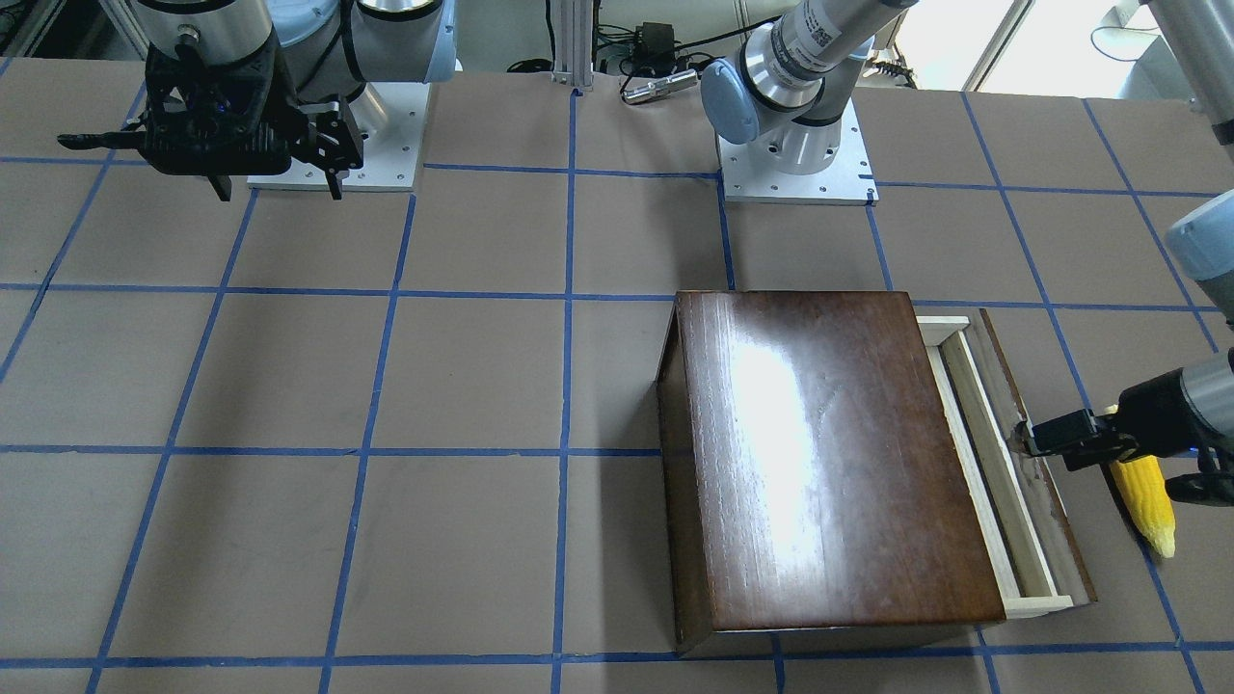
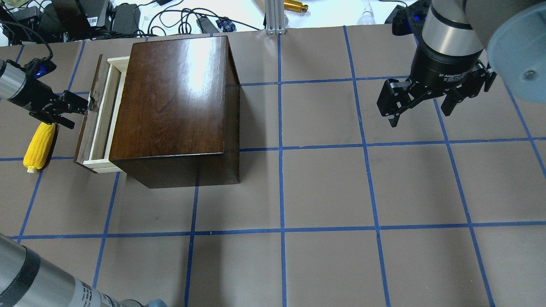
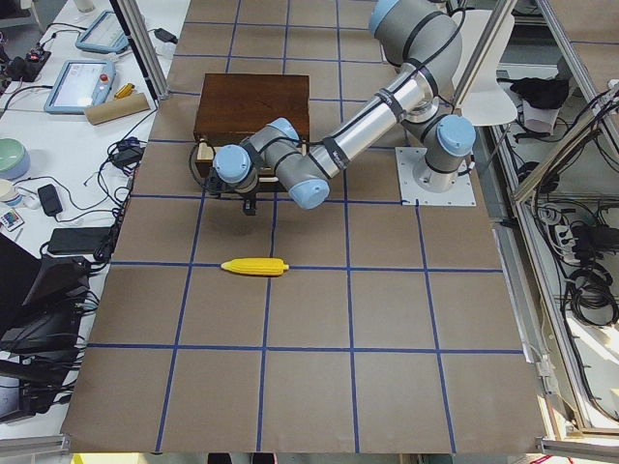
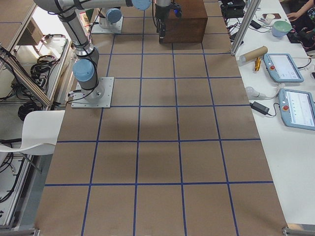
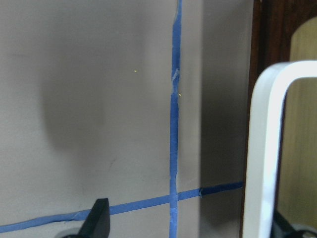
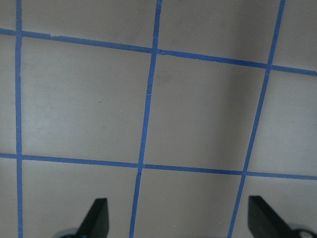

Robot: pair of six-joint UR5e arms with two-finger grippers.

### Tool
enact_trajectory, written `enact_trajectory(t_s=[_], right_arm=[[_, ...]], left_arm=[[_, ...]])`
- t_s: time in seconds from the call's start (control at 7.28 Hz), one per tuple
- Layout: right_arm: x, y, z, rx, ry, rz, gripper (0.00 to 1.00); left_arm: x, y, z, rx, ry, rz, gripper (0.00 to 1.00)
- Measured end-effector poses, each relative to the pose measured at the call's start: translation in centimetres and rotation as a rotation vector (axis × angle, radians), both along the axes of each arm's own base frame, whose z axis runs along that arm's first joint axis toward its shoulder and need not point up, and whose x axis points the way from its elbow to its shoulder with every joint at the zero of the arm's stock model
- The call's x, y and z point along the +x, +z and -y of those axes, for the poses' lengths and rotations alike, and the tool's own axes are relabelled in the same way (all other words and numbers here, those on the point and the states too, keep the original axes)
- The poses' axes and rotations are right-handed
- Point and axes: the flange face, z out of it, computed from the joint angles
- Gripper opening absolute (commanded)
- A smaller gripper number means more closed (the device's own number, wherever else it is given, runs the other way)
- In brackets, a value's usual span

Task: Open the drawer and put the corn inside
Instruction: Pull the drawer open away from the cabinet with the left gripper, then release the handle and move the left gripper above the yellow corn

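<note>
The glossy dark-brown box (image 2: 170, 98) stands on the table, and its drawer (image 2: 102, 115) of pale wood is pulled partly out toward my left side. My left gripper (image 2: 79, 113) is level with the drawer's dark front panel (image 1: 1036, 482), jaws apart, with one finger at the small metallic pull (image 5: 265, 148). The pull lies between the fingers (image 5: 99, 218) in the left wrist view. The yellow corn (image 2: 38, 145) lies on the table just beside and below that gripper, outside the drawer. My right gripper (image 2: 420, 117) is open and empty, high over the far side of the table.
The table is brown paper with a blue tape grid (image 6: 148, 104). Both arm bases (image 1: 795, 159) stand at the robot's edge. Cables and devices (image 2: 128, 17) lie beyond the far edge behind the box.
</note>
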Motion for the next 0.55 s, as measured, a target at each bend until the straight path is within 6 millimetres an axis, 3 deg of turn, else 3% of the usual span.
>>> enact_trajectory(t_s=[0.55], right_arm=[[0.0,0.0,0.0,0.0,0.0,0.0,1.0]], left_arm=[[3.0,0.0,-1.1,-0.021,-0.012,0.002,1.0]])
